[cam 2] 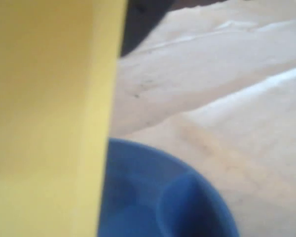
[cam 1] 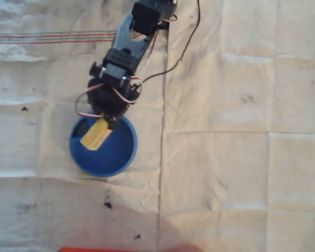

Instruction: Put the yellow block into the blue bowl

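Note:
The yellow block (cam 1: 95, 136) hangs tilted over the blue bowl (cam 1: 118, 152) in the overhead view, its upper end held by my black gripper (cam 1: 108, 122), which is shut on it above the bowl's upper rim. In the wrist view the yellow block (cam 2: 49, 118) stands very close, filling the left side as a tall blurred bar. Below and to its right lies the blue bowl (cam 2: 163, 197). My fingers are hidden behind the block in the wrist view.
A creased white cloth (cam 1: 226, 131) covers the table, with coloured stripes (cam 1: 47, 37) at the upper left. A black cable (cam 1: 186, 42) trails from the arm across the cloth. A red edge (cam 1: 110, 249) shows at the bottom.

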You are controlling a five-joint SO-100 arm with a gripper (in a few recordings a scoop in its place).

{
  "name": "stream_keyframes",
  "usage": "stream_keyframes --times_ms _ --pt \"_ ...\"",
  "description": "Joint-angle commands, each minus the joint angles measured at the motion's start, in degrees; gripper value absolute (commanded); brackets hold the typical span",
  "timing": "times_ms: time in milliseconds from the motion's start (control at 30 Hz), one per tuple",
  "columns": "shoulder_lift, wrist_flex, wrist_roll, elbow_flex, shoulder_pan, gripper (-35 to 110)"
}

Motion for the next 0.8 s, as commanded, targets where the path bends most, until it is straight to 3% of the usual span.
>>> stream_keyframes --times_ms 0,600,767 --pt "0.1 -0.4 0.8 -4.7 0.5 0" --pt "-7.1 -9.5 0.0 -4.0 0.4 1" --pt "-7.1 -9.5 0.0 -4.7 0.4 10"
